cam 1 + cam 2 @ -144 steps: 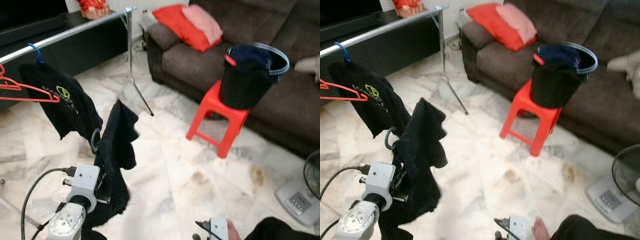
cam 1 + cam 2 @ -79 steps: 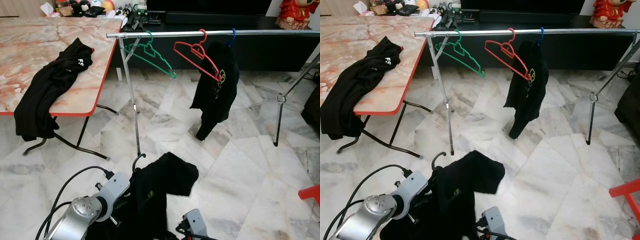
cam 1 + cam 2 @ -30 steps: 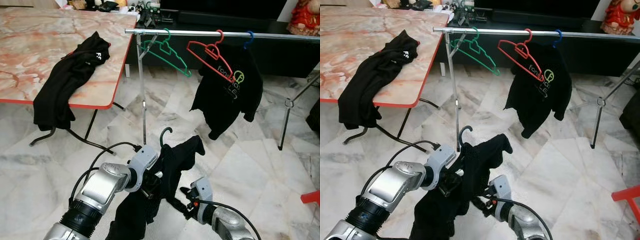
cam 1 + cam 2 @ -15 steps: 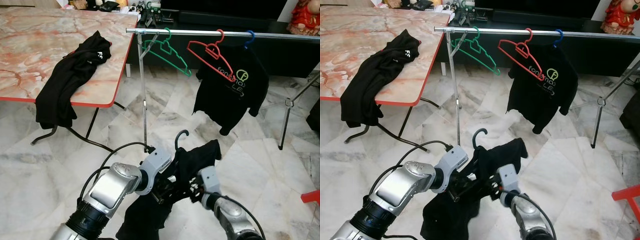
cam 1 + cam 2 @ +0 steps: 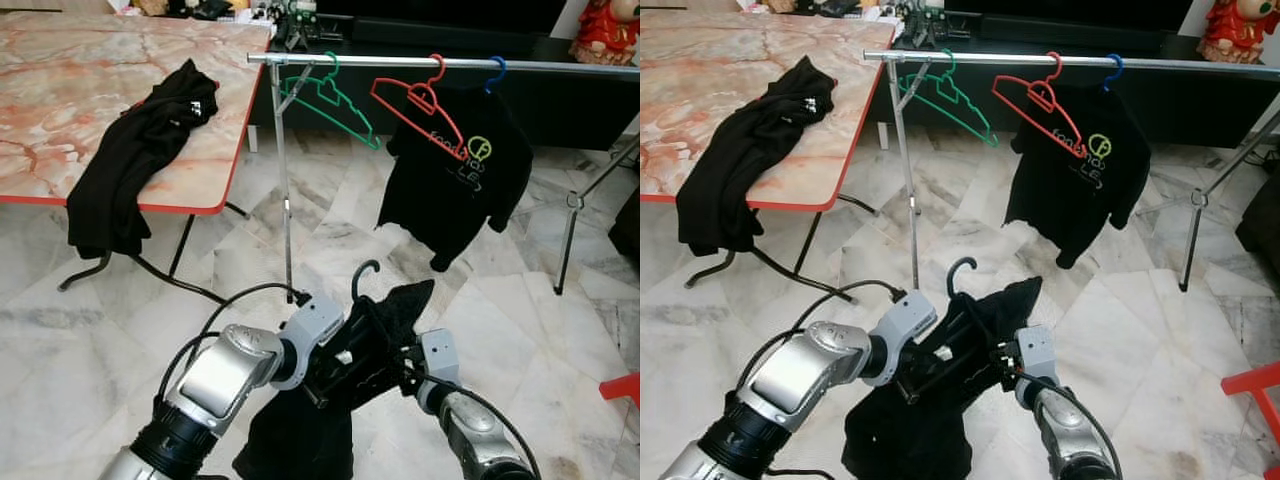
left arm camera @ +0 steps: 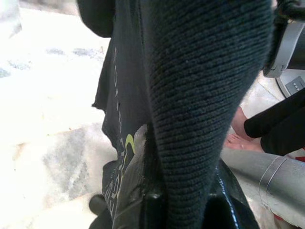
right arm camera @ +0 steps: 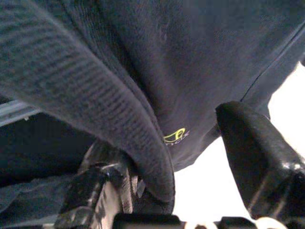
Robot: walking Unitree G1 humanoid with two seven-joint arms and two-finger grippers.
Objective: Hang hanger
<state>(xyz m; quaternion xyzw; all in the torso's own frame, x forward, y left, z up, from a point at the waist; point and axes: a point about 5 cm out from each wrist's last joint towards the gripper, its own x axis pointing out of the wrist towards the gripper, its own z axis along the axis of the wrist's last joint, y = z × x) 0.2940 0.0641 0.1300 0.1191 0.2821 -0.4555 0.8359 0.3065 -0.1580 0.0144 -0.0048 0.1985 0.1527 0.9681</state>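
A black hanger, its hook pointing up, carries a black shirt low over the floor in front of me. My left gripper is shut on this hanger through the cloth. In the left wrist view the knit fabric is pinched between the fingers. My right gripper stands open against the shirt's right side, a fold of cloth lying between its fingers. The metal rail runs across the back, higher and farther than the hook.
On the rail hang a green hanger, a red hanger and a black printed T-shirt. The rack's upright post stands just behind the held hanger. A marble table with a black garment is at the left. A red stool's corner is at the right.
The left gripper has carried the hanger and shirt along at about the same height. The right gripper has come up against the shirt's right side.
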